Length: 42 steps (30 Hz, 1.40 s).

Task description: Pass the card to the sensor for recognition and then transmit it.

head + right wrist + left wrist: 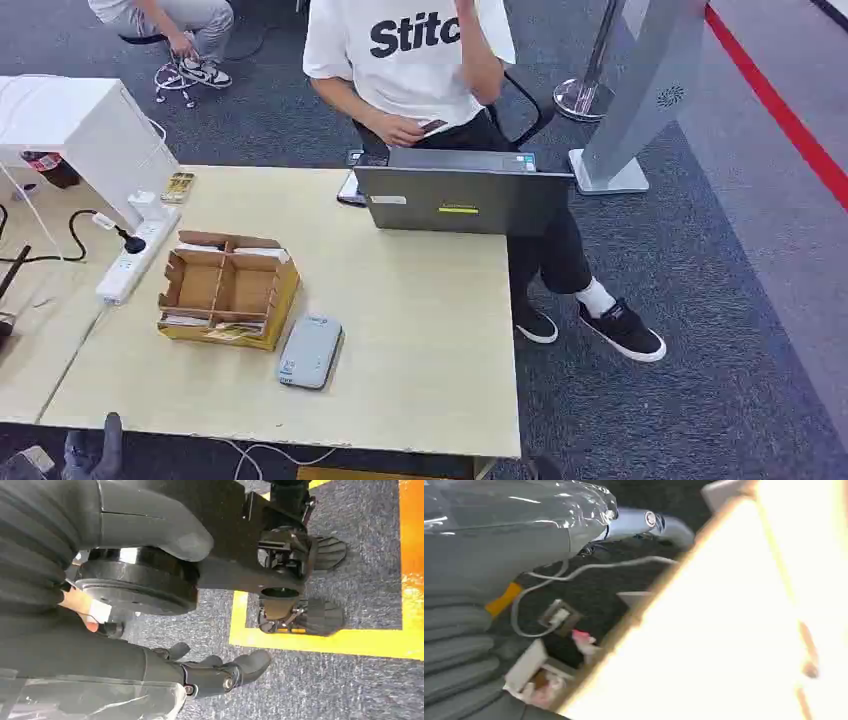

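Observation:
The grey flat sensor lies on the light wooden table, just right of a compartmented cardboard box with flat pieces in its front slot. A seated person behind the laptop holds a small dark card in one hand. My left hand hangs below the table's near left corner, well short of the box; its fingers are stretched out and hold nothing. My right hand hangs over the carpet with fingers loosely extended and nothing in them.
A grey laptop stands at the table's far edge, lid toward me. A white power strip lies along the left edge beside a white cabinet. A grey kiosk stand rises at the back right. A second person sits at the far left.

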Each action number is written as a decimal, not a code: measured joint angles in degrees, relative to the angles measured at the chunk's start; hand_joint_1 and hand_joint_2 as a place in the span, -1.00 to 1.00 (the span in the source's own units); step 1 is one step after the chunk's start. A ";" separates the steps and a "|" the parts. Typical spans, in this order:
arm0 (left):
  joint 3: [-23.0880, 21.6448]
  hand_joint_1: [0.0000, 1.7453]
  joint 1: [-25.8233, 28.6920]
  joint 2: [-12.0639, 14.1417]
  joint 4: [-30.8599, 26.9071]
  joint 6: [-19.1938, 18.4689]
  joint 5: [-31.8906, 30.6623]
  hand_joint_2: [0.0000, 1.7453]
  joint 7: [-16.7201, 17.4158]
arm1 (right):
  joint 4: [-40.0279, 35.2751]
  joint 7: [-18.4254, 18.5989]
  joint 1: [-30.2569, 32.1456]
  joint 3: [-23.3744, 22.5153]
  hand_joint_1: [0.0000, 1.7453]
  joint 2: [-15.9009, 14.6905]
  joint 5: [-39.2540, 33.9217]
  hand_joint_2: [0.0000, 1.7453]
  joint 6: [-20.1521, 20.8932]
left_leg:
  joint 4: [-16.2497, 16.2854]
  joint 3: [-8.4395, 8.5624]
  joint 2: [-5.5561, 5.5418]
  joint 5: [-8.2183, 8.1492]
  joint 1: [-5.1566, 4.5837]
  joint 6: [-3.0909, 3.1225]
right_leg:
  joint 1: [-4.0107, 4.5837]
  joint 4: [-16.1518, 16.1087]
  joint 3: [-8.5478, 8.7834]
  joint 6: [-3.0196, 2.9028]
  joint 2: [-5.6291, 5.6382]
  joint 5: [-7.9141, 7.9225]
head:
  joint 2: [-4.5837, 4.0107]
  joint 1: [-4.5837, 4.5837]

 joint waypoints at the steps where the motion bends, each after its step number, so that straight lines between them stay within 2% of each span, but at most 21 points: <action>1: 0.28 -1.00 0.29 -0.94 -1.81 0.11 -1.05 1.00 -0.42 | 0.00 -0.13 0.15 0.02 -1.00 0.00 -0.17 1.00 0.00 | 0.01 0.00 -0.01 0.00 0.00 0.00 | 0.00 0.00 0.00 0.00 0.00 0.00 | 0.00 0.00; 6: 0.79 -1.00 2.33 -5.13 -10.45 0.41 -6.47 1.00 -2.95 | 0.02 -0.92 0.81 0.04 -1.00 -0.11 -1.37 1.00 -0.06 | 0.03 -0.07 -0.14 0.00 0.01 0.00 | 0.01 -0.01 -0.03 0.01 -0.13 -0.01 | 0.00 0.04; 11: 0.63 -1.00 2.95 -8.13 -19.60 1.51 -11.26 1.00 -5.49 | 0.02 -1.25 1.17 0.07 -1.00 -0.15 -2.23 1.00 -0.09 | 0.03 -0.02 -0.05 0.00 0.01 0.00 | 0.01 -0.01 -0.02 0.00 -0.04 -0.01 | 0.00 0.00; 17: -4.03 -1.00 4.27 -8.67 -29.09 6.63 -14.82 1.00 -6.97 | 0.02 -1.57 1.25 0.15 -1.00 -0.24 -2.99 1.00 -0.04 | 0.03 -0.01 -0.09 0.00 0.01 0.00 | 0.01 0.00 -0.01 0.00 -0.06 -0.01 | 0.00 0.00; 22: -9.45 -1.00 5.14 -7.47 -34.68 11.65 -17.22 1.00 -7.67 | 0.02 -1.46 1.23 0.31 -1.00 -0.28 -3.19 1.00 0.00 | 0.03 0.00 -0.05 0.00 0.02 0.00 | 0.01 0.00 -0.02 0.00 -0.04 -0.01 | 0.00 0.00; 28: -18.59 -1.00 6.34 -4.89 -41.79 18.95 -20.81 1.00 -8.46 | 0.02 -0.87 1.08 0.72 -1.00 -0.37 -3.76 1.00 0.11 | 0.03 -0.01 -0.06 0.00 0.01 0.00 | 0.01 0.00 -0.01 0.00 -0.05 -0.01 | 0.00 0.00; 30: -20.88 -1.00 6.37 -3.88 -42.91 20.63 -21.89 1.00 -8.81 | 0.02 -0.79 1.05 0.85 -1.00 -0.39 -3.76 1.00 0.11 | 0.03 -0.01 -0.07 0.00 0.01 0.00 | 0.01 0.00 -0.01 0.00 -0.05 -0.01 | 0.00 0.02; 31: -23.50 -1.00 6.24 -2.29 -43.44 22.21 -23.76 1.00 -8.81 | 0.02 -0.55 0.93 1.14 -1.00 -0.44 -3.85 1.00 0.20 | 0.03 -0.01 -0.08 0.00 0.01 0.00 | 0.01 0.00 -0.01 0.00 -0.05 -0.01 | 0.00 0.00; 35: -27.70 -1.00 4.77 0.53 -43.57 24.07 -29.16 1.00 -8.02 | 0.00 -0.09 0.56 1.49 -1.00 -0.55 -3.95 1.00 0.31 | 0.04 0.00 -0.07 0.01 0.01 0.00 | 0.01 0.00 -0.01 -0.01 -0.05 0.01 | 0.00 0.02; 42: -34.12 -1.00 -0.01 4.49 -41.58 25.22 -39.82 1.00 -3.54 | 0.00 1.12 -0.10 2.23 -1.00 -0.57 -4.02 1.00 1.05 | 0.04 0.02 -0.05 0.05 0.01 -0.01 | 0.01 0.01 -0.01 -0.02 -0.04 0.02 | 0.00 0.00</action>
